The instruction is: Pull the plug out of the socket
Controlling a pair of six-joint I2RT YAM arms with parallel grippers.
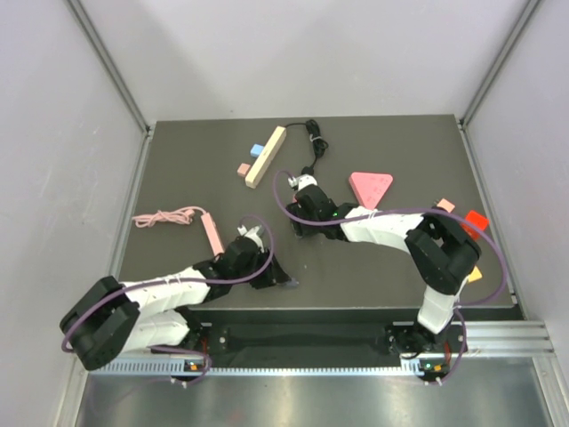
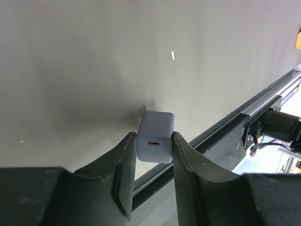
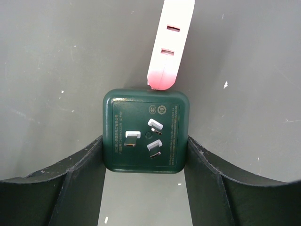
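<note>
I see the dark green plug (image 3: 146,129), three prongs bare and facing the wrist camera, clamped between the fingers of my right gripper (image 3: 145,143), the pink socket strip (image 3: 170,42) lying just beyond its fingertips, while my left gripper (image 2: 153,140) pinches a small lavender charger block (image 2: 156,125).

The plug (image 3: 146,131) is a chunky dark green square block with rounded corners. Its three flat metal prongs are bare and face the wrist cam, so it's out of the socket. The right gripper (image 3: 145,146) has it pinched by its sides. The socket is a slim pink power strip (image 1: 212,235) lying flat on the table (image 1: 178,178), left of centre, with its pink cord (image 1: 164,217) looped off to the left. A little lavender USB-C charger cube (image 2: 155,136) sits pinched in the left gripper (image 2: 154,141), near the table's front edge.
</note>
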